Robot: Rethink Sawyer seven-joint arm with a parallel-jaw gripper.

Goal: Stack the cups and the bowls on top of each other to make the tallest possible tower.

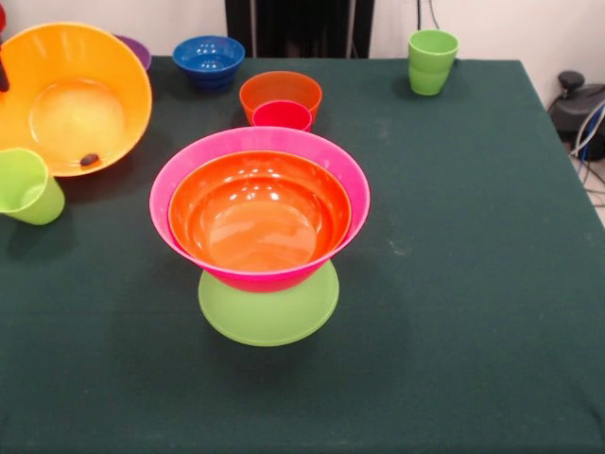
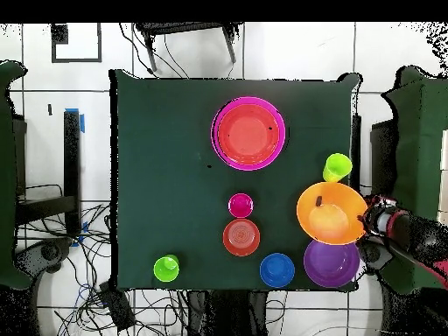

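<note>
- Dark green cloth covers the bench [image 1: 473, 284], with white wall behind it and a black object [image 1: 301, 28] at the far edge.
- The tower [image 1: 261, 236] stands near the middle: a lime green plate lying flat, the large pink bowl [image 1: 189, 180] on top of it, and an orange bowl [image 1: 260, 213] nested inside the pink.
- Behind the tower sits the small dark orange bowl [image 1: 280, 90], with the red-pink cup [image 1: 282, 115] touching its near side.
- The small blue bowl [image 1: 208, 59] rests near the far edge.
- The large yellow-orange bowl [image 1: 71, 99] is tilted up, a small dark object inside it; the purple bowl [image 1: 137, 49] peeks out behind.
- One light green cup [image 1: 28, 186] leans just beside the yellow-orange bowl; another light green cup [image 1: 432, 61] stands upright, well apart, at the other far corner.
- In the overhead view the claw [image 2: 378, 219] touches the yellow-orange bowl's rim; whether it grips cannot be told.
</note>
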